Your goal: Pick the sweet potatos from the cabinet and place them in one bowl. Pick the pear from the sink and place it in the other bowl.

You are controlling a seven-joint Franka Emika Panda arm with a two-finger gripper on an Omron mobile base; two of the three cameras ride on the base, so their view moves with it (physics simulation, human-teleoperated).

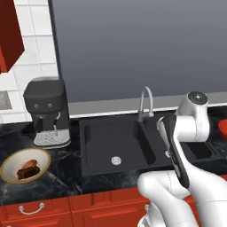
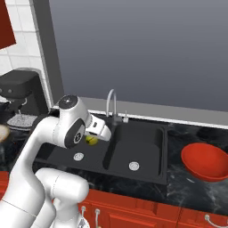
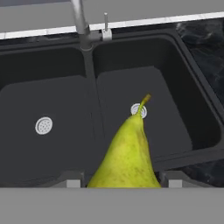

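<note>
In the hand view my gripper (image 3: 121,181) is shut on the yellow-green pear (image 3: 129,153), whose stem points away from me. The pear (image 2: 91,140) hangs over the black double-basin sink (image 2: 142,133), near its middle. Both sweet potatos (image 1: 27,169) lie in the cream bowl (image 1: 9,162) with the tan rim, on the counter left of the sink (image 1: 102,137). A corner of the red cabinet (image 1: 9,35) shows at the upper left. My own white arm hides the hand in the left base view.
A red bowl (image 2: 205,161) sits on the counter right of the sink. The silver faucet (image 2: 111,104) rises behind the divider between the basins. A black coffee machine (image 1: 46,111) stands behind the cream bowl. Red drawer fronts (image 1: 66,210) run below the counter.
</note>
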